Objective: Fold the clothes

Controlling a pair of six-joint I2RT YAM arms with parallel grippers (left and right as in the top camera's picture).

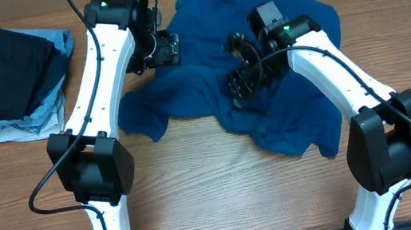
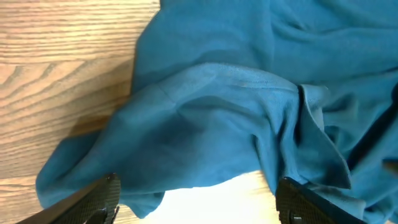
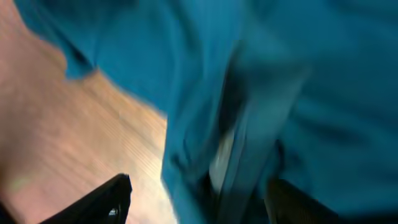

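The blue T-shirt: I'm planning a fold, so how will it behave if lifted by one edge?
Probably floppy: the blue T-shirt lies crumpled in soft folds, so a lifted edge would likely sag. It looks thin, so probably light. Pushed across the wooden table, it would likely bunch rather than slide whole.

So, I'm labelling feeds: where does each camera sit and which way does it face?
Overhead: above the table, looking down on the blue T-shirt; left arm and right arm show.
Left wrist: on left arm, facing T-shirt's edge; own fingertips show.
Right wrist: on right arm, blurred, facing T-shirt; own fingertips show.
Shared: the T-shirt.
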